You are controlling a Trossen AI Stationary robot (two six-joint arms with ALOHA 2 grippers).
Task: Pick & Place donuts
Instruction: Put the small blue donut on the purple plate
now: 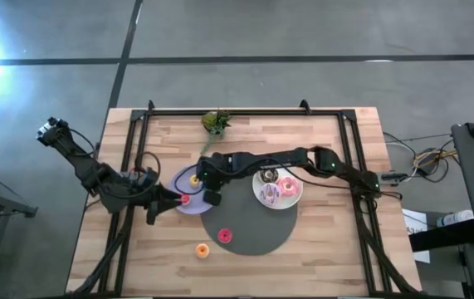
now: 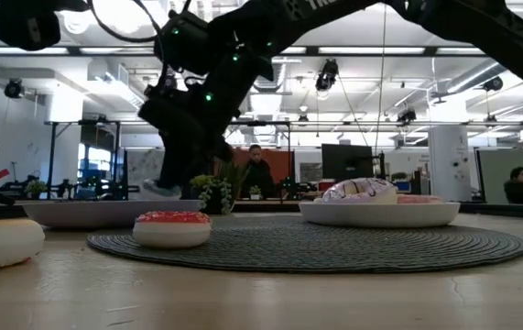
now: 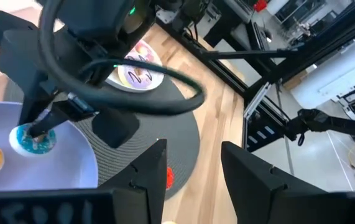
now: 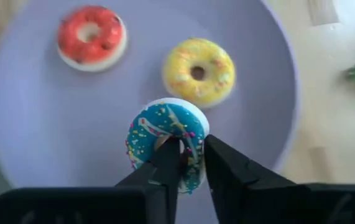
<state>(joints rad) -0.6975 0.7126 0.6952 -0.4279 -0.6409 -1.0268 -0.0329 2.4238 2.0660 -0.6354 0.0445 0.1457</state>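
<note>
Now the right tool is clamped on the teal donut over the lavender plate, probably to place it; the left tool, beside, stands apart.

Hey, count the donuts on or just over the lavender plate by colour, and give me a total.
Red donut: 1
Yellow donut: 1
Teal donut: 1, pinched by the right gripper
Total: 3
The left gripper waits open beside the lavender plate.

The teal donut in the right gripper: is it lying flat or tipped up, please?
Roughly flat: the teal donut is held between the right gripper's fingers, above the lavender plate.
</note>
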